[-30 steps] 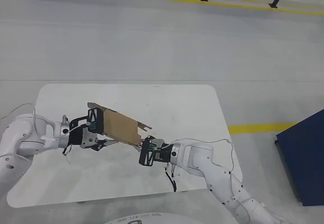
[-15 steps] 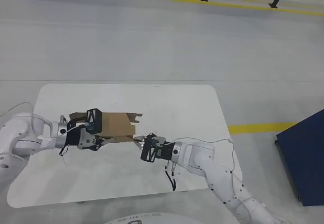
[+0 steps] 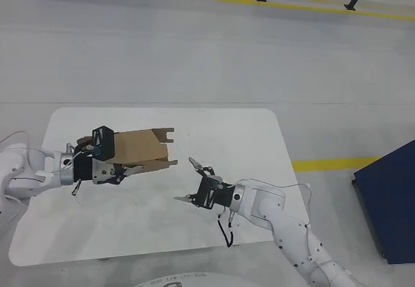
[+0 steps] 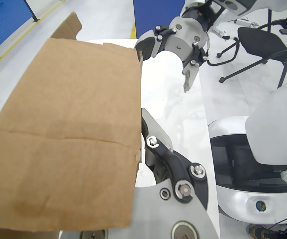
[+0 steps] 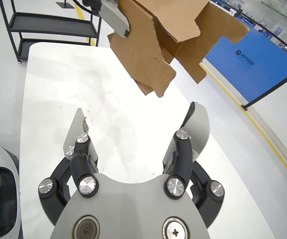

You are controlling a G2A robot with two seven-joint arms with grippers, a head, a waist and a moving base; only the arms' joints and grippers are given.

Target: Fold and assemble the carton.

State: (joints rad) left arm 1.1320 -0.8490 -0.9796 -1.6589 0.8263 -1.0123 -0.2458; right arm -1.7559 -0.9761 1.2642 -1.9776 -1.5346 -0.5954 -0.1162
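A brown carton (image 3: 141,147), partly opened with loose end flaps, is held up over the left half of the white table (image 3: 229,129). My left gripper (image 3: 125,166) is shut on the carton's near wall; one finger (image 4: 156,130) shows at the cardboard (image 4: 66,130) edge, the other is hidden behind it. The right wrist view shows the carton (image 5: 158,38) hanging in the air with that left gripper (image 5: 118,23) clamped on its panel. My right gripper (image 3: 193,181) (image 5: 137,113) stands open above the table, a short way right of the carton and apart from it, nothing between its fingers.
The table's front edge runs close under the right arm. A blue panel (image 3: 408,201) stands on the floor at the right. A black shelf rack (image 5: 46,26) stands past the table's left end. A black chair (image 4: 263,43) is beside the table.
The right gripper has opened and drawn back from the carton's right corner. The left arm has carried the carton leftward and turned it more level.
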